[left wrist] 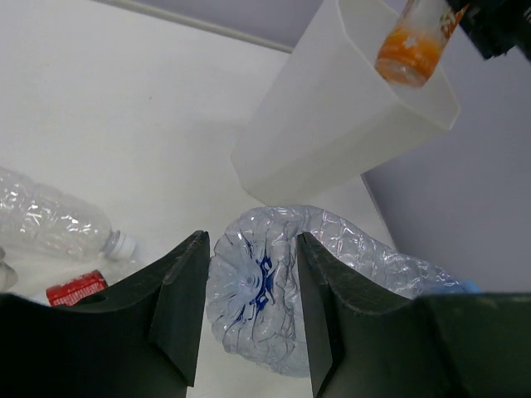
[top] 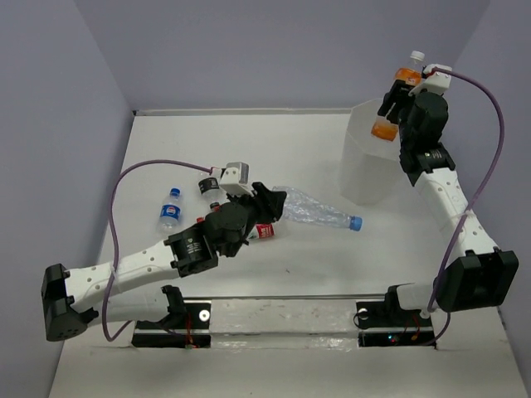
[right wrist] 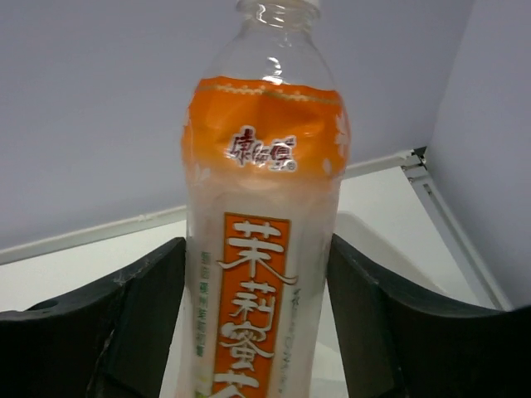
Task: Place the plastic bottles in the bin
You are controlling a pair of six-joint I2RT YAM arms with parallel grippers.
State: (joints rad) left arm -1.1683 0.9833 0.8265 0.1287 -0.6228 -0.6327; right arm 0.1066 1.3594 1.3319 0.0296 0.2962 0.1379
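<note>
The translucent white bin (top: 369,166) stands at the back right, also in the left wrist view (left wrist: 332,124). My right gripper (top: 400,104) is over its rim, opening around an orange-label bottle (top: 385,129) that hangs tilted with its base inside the opening (left wrist: 411,50). In the right wrist view the bottle (right wrist: 261,249) fills the gap and both fingers are at its sides. My left gripper (top: 267,203) is at mid-table, shut on the base of a crumpled clear bottle (top: 319,211) with a blue cap. Its ribbed base (left wrist: 257,290) sits between the fingers.
A small blue-cap bottle (top: 170,209) lies at the left. A red-label bottle (top: 264,231) lies partly under the left arm, and another small bottle (top: 207,186) lies behind it. The left wrist view shows a clear bottle (left wrist: 50,220) and a red label (left wrist: 75,290). Walls enclose the table.
</note>
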